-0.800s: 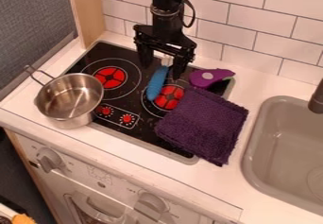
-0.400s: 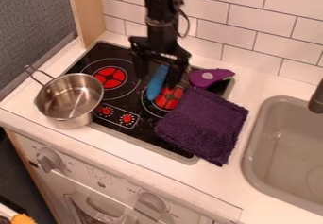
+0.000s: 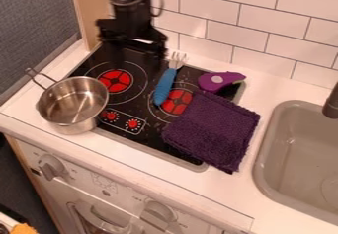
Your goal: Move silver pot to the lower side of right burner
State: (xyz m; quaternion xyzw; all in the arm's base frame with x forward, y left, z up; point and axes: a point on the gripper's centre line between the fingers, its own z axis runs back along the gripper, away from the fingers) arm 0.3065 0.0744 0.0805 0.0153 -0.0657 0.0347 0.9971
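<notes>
While the white counter point(image 3: 284, 87) goes all across, its white oven front point(image 3: 102, 193) is cut off at the bottom. By the counter's right edge is the grey sink point(image 3: 264, 178), cut off too. The black stove top point(image 3: 148, 139) sits toward the counter's back left corner. Over the stove top's back left corner, the black arm point(image 3: 129, 6) comes down from the top, cut off there. A purple towel point(image 3: 214, 127) hides the stove top's front right part and some of the right burner point(image 3: 177, 101). The silver pot point(image 3: 72, 104) is at the stove top's left edge, hiding some of it, left of the left burner point(image 3: 115, 81). The gripper point(image 3: 137, 56) is blurry and dark, but it looks open and holds nothing. A blue fork point(image 3: 165, 86) lies between the burners, near a purple toy point(image 3: 221, 81). Tiny marks by the oven knobs point(image 3: 51, 168) are too small to read.
</notes>
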